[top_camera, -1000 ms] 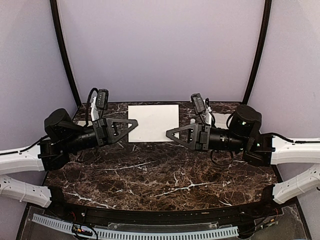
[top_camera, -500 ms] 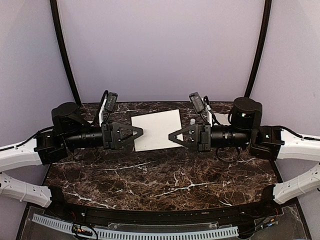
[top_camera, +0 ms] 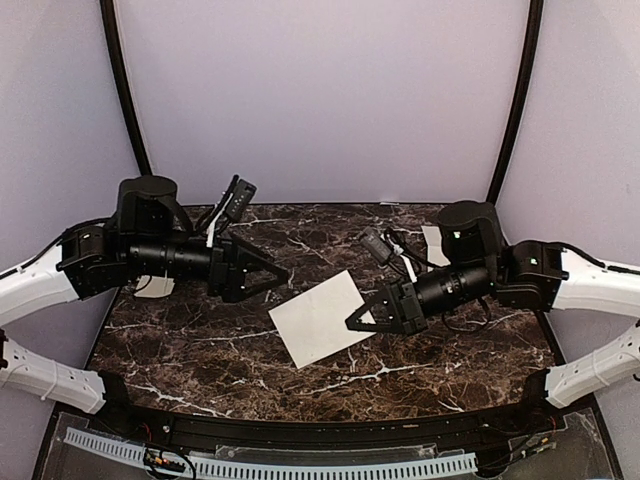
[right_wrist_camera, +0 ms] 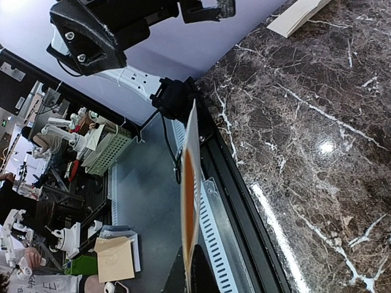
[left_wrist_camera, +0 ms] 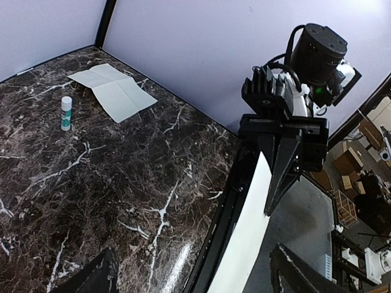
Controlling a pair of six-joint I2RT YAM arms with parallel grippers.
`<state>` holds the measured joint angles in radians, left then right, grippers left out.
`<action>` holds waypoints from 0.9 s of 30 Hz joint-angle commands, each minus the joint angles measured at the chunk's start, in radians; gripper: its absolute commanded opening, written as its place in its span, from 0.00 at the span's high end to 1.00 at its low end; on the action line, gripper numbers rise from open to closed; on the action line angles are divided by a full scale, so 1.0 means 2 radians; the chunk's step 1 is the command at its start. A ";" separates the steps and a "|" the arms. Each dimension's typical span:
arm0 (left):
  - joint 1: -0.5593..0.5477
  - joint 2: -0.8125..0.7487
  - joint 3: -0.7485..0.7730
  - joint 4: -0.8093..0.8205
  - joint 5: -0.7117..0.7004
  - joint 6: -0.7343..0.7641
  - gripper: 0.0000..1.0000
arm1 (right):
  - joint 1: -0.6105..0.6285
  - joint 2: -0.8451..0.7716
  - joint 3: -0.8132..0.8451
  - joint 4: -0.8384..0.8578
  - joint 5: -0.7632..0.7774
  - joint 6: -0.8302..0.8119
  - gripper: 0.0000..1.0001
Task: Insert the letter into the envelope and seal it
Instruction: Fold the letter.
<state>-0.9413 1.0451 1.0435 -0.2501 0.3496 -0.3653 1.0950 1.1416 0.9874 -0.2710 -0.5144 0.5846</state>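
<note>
My right gripper (top_camera: 353, 322) is shut on the right edge of the cream envelope (top_camera: 320, 318), which hangs tilted above the middle of the table. In the right wrist view the envelope (right_wrist_camera: 190, 183) shows edge-on, running up from my right gripper (right_wrist_camera: 197, 271). My left gripper (top_camera: 276, 282) stands open just left of the envelope and is not touching it. From the left wrist, the envelope (left_wrist_camera: 249, 229) is a pale curved strip ahead of the open left gripper (left_wrist_camera: 195, 282). The creased letter (left_wrist_camera: 113, 91) lies flat at the far side of the table, partly hidden behind the right arm (top_camera: 434, 241).
A small glue stick (left_wrist_camera: 66, 113) stands next to the letter. A flat cream item (top_camera: 155, 287) lies under the left arm near the table's left edge, also in the right wrist view (right_wrist_camera: 299, 15). The table's black front rail (top_camera: 320, 432) runs below the envelope.
The left gripper opened, let go of the envelope and sank a little. The right gripper shut on it, then carried it from the back of the table forward and turned it.
</note>
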 commanded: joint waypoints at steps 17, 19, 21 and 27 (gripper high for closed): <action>-0.063 0.061 -0.009 0.055 0.079 0.006 0.20 | 0.009 0.038 0.020 0.017 -0.061 -0.011 1.00; -0.063 0.064 -0.009 0.052 0.078 0.007 0.21 | 0.010 0.042 0.023 0.021 -0.066 -0.012 1.00; -0.063 0.064 -0.009 0.049 0.073 0.008 0.24 | 0.010 0.046 0.023 0.025 -0.069 -0.011 1.00; -0.063 0.065 -0.014 0.049 0.068 0.013 0.43 | 0.012 0.050 0.025 0.029 -0.071 -0.011 1.00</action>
<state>-1.0645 1.1797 1.0363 -0.1719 0.4870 -0.3504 1.1065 1.2373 1.0023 -0.2619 -0.6357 0.5762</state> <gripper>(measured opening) 0.612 0.004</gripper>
